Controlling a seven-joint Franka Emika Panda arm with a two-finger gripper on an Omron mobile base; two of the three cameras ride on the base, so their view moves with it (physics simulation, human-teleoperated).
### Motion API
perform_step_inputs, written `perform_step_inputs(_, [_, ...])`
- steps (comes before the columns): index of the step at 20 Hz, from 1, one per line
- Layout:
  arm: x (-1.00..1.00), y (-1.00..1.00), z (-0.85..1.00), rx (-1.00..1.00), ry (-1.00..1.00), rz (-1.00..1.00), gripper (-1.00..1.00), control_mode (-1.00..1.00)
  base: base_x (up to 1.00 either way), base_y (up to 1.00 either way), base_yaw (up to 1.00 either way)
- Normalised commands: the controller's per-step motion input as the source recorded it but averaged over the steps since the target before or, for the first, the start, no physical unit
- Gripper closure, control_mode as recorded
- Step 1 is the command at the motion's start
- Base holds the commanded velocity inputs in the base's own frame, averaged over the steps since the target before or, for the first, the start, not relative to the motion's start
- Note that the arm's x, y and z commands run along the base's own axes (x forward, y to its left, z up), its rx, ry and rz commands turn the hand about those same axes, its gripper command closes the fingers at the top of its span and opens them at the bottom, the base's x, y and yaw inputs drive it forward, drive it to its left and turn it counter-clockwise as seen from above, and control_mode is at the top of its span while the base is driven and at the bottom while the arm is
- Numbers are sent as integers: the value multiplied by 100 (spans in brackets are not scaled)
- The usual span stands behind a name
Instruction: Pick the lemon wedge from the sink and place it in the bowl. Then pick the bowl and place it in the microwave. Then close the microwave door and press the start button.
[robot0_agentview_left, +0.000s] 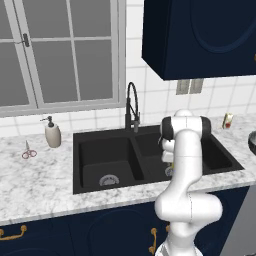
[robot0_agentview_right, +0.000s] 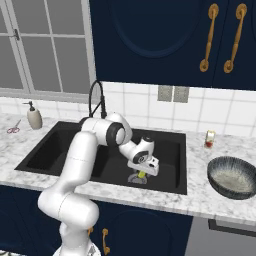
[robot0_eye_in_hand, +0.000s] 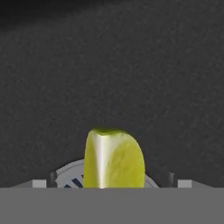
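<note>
lemon wedge (robot0_eye_in_hand: 113, 159) bottom cut off, over drain (robot0_eye_in_hand: 70, 177) | gripper (robot0_agentview_right: 142, 175) spread around it, fingertips barely visible

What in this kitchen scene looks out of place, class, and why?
The lemon wedge lies on the floor of the black sink, resting over the silver drain, under the open gripper. Food belongs in the bowl on the counter.

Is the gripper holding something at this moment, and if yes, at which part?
Nothing is held. The gripper is open, low in the sink at the lemon wedge, which lies on the drain, not yet gripped.
</note>
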Motion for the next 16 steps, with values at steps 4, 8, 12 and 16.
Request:
perform_step_inputs(4, [1, 13, -16, -1, 0, 0, 100, -100, 0, 0, 0])
perform_step_inputs(8, [-21, 0, 1, 0, -7, 0, 100, -100, 0, 0, 0])
perform_step_inputs(12, [-73, -10, 77, 0, -16, 0, 100, -100, 0, 0, 0])
perform_step_inputs(16, [-72, -27, 100, 0, -13, 0, 100, -100, 0, 0, 0])
